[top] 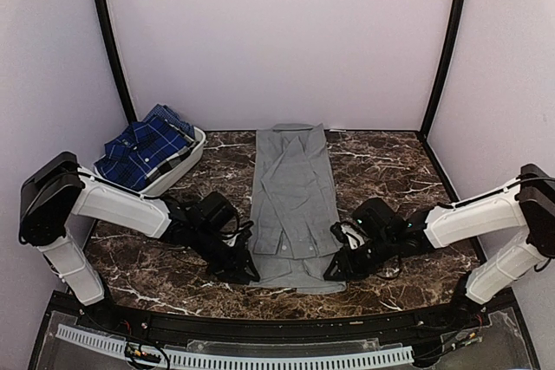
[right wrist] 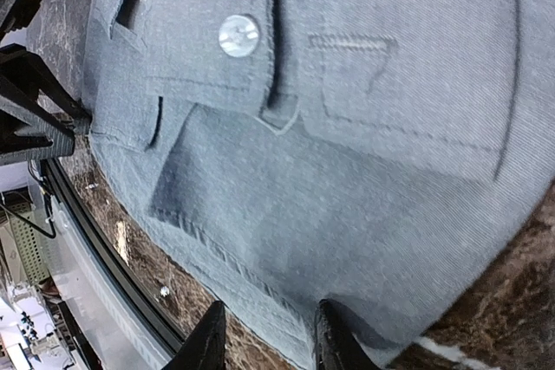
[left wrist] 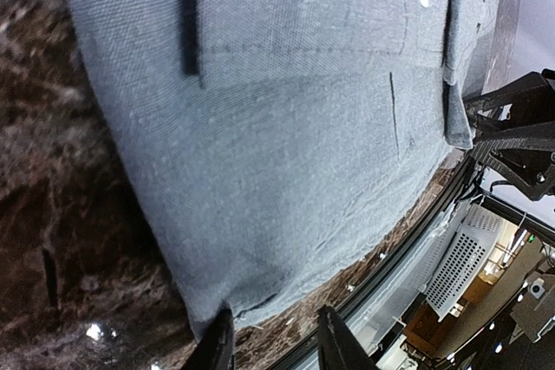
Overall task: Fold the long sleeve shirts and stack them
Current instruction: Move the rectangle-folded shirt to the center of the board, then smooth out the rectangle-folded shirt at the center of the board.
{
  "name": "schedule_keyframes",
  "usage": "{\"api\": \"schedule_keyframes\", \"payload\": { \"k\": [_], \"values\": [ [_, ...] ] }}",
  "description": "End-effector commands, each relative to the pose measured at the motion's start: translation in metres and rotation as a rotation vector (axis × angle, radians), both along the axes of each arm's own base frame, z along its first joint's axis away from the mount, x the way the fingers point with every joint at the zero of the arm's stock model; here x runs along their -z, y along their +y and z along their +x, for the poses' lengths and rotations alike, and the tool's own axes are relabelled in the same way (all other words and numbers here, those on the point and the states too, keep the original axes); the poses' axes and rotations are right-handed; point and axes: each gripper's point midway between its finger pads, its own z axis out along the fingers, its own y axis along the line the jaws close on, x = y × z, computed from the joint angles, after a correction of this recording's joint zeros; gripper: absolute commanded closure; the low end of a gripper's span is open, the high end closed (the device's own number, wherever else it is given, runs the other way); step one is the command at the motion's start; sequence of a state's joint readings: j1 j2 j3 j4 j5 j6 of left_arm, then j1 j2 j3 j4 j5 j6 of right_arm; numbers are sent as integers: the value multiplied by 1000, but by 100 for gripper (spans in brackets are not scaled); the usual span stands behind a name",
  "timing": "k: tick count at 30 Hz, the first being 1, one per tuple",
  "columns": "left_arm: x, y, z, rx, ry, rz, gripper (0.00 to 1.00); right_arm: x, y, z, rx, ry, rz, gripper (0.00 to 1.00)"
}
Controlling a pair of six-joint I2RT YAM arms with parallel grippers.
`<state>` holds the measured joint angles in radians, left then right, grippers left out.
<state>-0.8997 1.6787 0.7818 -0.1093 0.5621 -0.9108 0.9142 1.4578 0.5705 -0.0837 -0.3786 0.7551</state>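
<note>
The grey long sleeve shirt (top: 290, 188) lies flat on the marble table (top: 390, 171), collar at the far end, sleeves folded in over its body. My left gripper (top: 245, 268) is at the shirt's near left corner, my right gripper (top: 336, 268) at its near right corner. In the left wrist view the grey cloth (left wrist: 286, 145) ends at the left gripper (left wrist: 276, 340), whose jaws stand apart, one finger against the hem corner. In the right wrist view the hem of the grey cloth (right wrist: 347, 127) runs between the parted jaws of the right gripper (right wrist: 264, 335). The plaid shirt (top: 143, 149) lies bunched in the basket.
The white oval basket (top: 192, 155) stands at the back left against the wall. The table's black near edge (top: 286, 322) runs just in front of both grippers. Dark marble shows on both sides of the shirt.
</note>
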Motion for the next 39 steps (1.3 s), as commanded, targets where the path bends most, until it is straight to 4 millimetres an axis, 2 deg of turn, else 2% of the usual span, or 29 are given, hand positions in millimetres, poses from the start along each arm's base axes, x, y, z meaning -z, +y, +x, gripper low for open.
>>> {"api": "schedule_keyframes", "payload": {
  "k": [1, 5, 9, 11, 13, 16, 19, 22, 23, 24, 25, 26, 27, 28, 31, 34, 39],
  "values": [
    [12, 27, -24, -38, 67, 116, 68, -3, -14, -14, 5, 35, -8, 67],
    [0, 32, -29, -28, 52, 126, 68, -19, -19, -12, 8, -5, -13, 67],
    [-21, 34, -21, 15, -27, 126, 67, -36, -19, 9, 42, -87, 13, 64],
    [-33, 28, -12, 32, -68, 92, 67, -42, -16, 22, 61, -112, 31, 64],
    [-47, 24, 7, 26, -115, 59, 67, -51, -7, 36, 70, -145, 65, 64],
    [-69, 13, 50, 16, -233, 9, 67, -64, 7, 62, 85, -203, 94, 64],
    [-90, 8, 114, -37, -361, -23, 67, -79, 21, 103, 113, -259, 146, 64],
    [-109, -15, 181, -82, -492, -60, 68, -91, 34, 148, 142, -296, 182, 65],
    [-97, -20, 201, -91, -506, -59, 68, -96, 40, 162, 151, -313, 207, 65],
    [-114, -32, 221, -101, -552, -97, 68, -97, 44, 173, 156, -311, 225, 65],
    [-113, -42, 245, -116, -578, -109, 68, -102, 49, 183, 159, -315, 249, 66],
    [-110, -47, 256, -125, -589, -113, 69, -99, 52, 190, 158, -305, 255, 66],
    [-104, -56, 277, -140, -602, -126, 69, -98, 54, 196, 159, -299, 255, 66],
    [-102, -60, 287, -149, -612, -135, 69, -96, 55, 202, 162, -299, 253, 66],
    [-75, -67, 327, -179, -624, -116, 70, -90, 59, 216, 157, -290, 247, 66],
    [-57, -55, 359, -232, -655, -77, 70, -81, 59, 219, 154, -267, 240, 66],
    [-18, -43, 384, -274, -617, -52, 69, -60, 55, 209, 159, -226, 228, 66]
  ]
}}
